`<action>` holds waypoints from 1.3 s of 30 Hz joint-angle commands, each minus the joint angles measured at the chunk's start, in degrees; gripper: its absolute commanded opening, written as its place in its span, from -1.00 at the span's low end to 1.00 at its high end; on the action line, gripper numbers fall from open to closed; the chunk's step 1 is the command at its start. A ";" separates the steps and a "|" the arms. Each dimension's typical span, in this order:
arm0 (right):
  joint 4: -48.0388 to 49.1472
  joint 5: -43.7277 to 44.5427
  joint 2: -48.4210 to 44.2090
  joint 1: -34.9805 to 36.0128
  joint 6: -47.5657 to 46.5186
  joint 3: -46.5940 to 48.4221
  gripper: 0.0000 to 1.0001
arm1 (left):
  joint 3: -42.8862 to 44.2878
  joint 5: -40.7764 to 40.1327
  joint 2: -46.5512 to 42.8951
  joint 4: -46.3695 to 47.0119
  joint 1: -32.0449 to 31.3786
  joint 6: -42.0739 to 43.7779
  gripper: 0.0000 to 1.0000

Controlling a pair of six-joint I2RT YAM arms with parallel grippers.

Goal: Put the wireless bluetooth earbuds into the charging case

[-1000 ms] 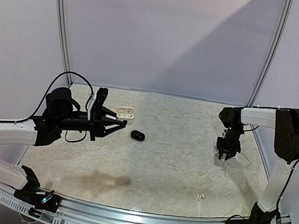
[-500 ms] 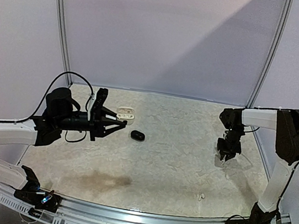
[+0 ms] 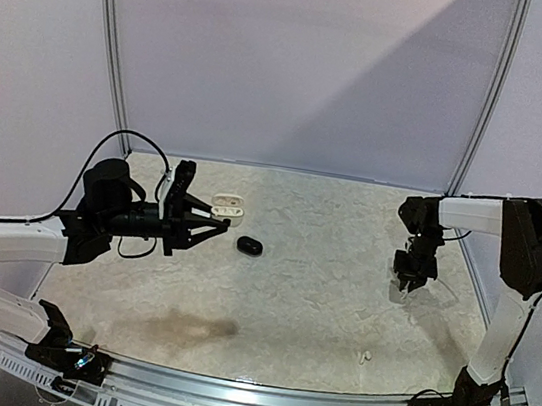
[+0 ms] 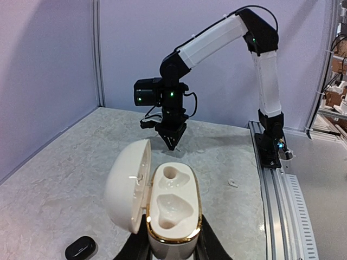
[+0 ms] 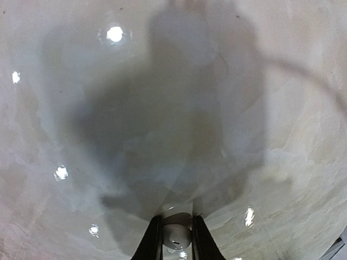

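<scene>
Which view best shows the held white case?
Left wrist: white case close up, lid open, both wells empty. Top external shows a white speck at the left hand; right wrist misses it.

High behind the bases, one camera looks down the pale marbled table (image 3: 288, 296). The left wrist camera faces across it, sharing the white-and-black right arm (image 4: 217, 38); the right wrist camera stares straight down, close.

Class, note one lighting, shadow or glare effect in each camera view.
Top external: a broad diagonal shadow falls across the back wall. Left wrist: sharp focus, with a small glint on the open charging case. Right wrist: a large soft shadow darkens the table, dotted with glare; the white earbud between the fingers looks slightly blurred.
</scene>
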 commanded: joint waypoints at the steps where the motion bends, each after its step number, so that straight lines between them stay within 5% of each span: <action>1: -2.26 -1.89 1.32 -0.17 0.31 -2.66 -0.84 | -0.65 0.09 -1.12 -0.69 0.74 1.00 -1.00; 9: -5.20 -1.16 -4.11 4.27 -2.80 5.54 -1.00 | -0.65 -3.53 -1.31 1.45 0.76 -0.11 -1.00; 14: -5.97 4.52 -8.39 16.40 -7.83 20.71 -1.00 | -0.83 -6.94 0.03 6.59 0.62 -0.34 -1.00; 20: 6.09 7.14 -11.99 34.37 -20.06 31.86 -1.00 | -0.12 -8.13 1.87 10.97 -0.23 3.80 -1.00; 29: 30.06 7.32 -14.80 49.37 -36.38 29.66 -1.00 | 0.93 -10.17 1.99 11.23 -1.23 4.37 -1.00; 39: 47.58 6.90 -14.64 51.41 -39.62 21.31 -1.00 | 0.88 -9.21 0.68 10.76 -1.62 2.80 -1.00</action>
